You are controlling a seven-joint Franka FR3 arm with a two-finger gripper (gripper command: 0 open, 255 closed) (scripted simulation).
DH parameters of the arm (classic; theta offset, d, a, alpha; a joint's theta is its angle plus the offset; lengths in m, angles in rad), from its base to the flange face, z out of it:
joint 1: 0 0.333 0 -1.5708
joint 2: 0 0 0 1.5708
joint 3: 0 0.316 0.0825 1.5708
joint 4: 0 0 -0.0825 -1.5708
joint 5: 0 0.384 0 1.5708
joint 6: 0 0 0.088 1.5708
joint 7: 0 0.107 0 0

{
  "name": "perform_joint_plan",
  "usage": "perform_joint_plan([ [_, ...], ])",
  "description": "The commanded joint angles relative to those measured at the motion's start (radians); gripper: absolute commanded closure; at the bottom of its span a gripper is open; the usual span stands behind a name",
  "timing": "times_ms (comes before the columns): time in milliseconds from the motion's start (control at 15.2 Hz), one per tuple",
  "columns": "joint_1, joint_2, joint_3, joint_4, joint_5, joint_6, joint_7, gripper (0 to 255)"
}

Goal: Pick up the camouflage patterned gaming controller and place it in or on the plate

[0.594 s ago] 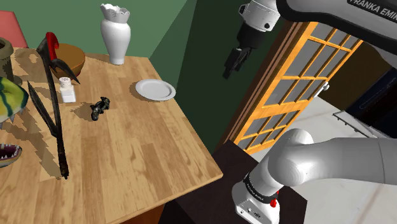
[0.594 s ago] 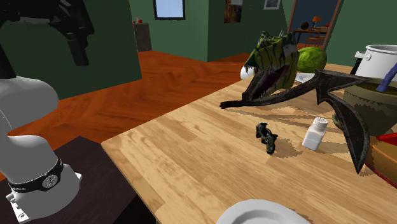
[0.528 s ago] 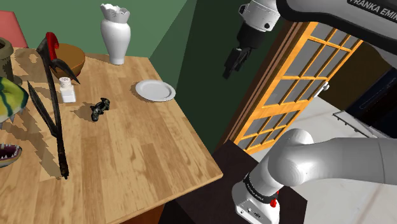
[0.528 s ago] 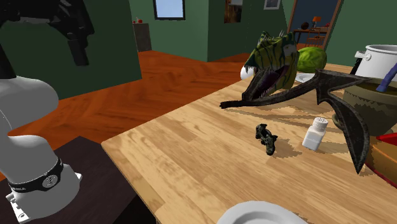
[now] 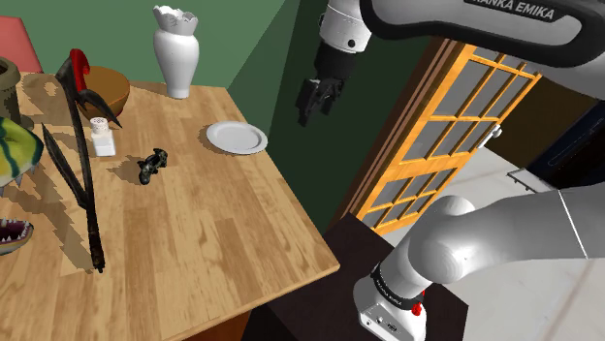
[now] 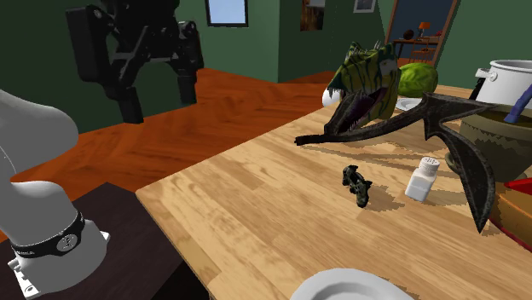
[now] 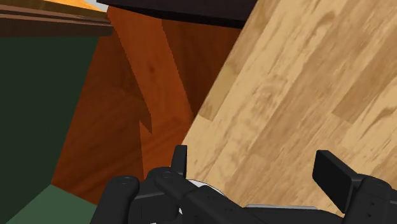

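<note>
The small dark camouflage controller [image 5: 151, 165] lies on the wooden table [image 5: 213, 223], between a white salt shaker [image 5: 102, 137] and the round white plate [image 5: 236, 137]. In the second exterior view the controller [image 6: 358, 185] sits mid-table and the plate [image 6: 354, 285] is cut by the lower edge. My black gripper [image 5: 312, 97] hangs high in the air, just off the table's edge beyond the plate, open and holding nothing. Its fingers stand apart in the second exterior view [image 6: 159, 95] and the wrist view [image 7: 254, 168], over the table's edge.
A white vase [image 5: 175, 48] and a brown bowl [image 5: 105, 87] stand at the table's back. A black winged dragon figure [image 5: 82, 165] and a toothed green creature head [image 6: 368, 78] lie near the controller. A grey pot [image 6: 510, 81] stands behind the shaker.
The arm has swung toward the table: the gripper moved to the shoulder view's left and a little lower, and rightward in the second exterior view. Nothing on the table moved.
</note>
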Motion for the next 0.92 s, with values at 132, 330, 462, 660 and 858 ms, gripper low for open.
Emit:
perform_joint_plan([
  [132, -0.003, 0.133, 0.071, 0.057, 0.014, 0.053, 0.099, 0],
  [330, -0.006, 0.241, 0.122, 0.116, 0.011, 0.084, 0.174, 0],
  [462, -0.007, 0.317, 0.154, 0.162, 0.002, 0.101, 0.226, 0],
  [660, -0.006, 0.438, 0.197, 0.241, -0.023, 0.120, 0.306, 0],
  [858, 0.002, 0.565, 0.233, 0.333, -0.060, 0.129, 0.388, 0],
])
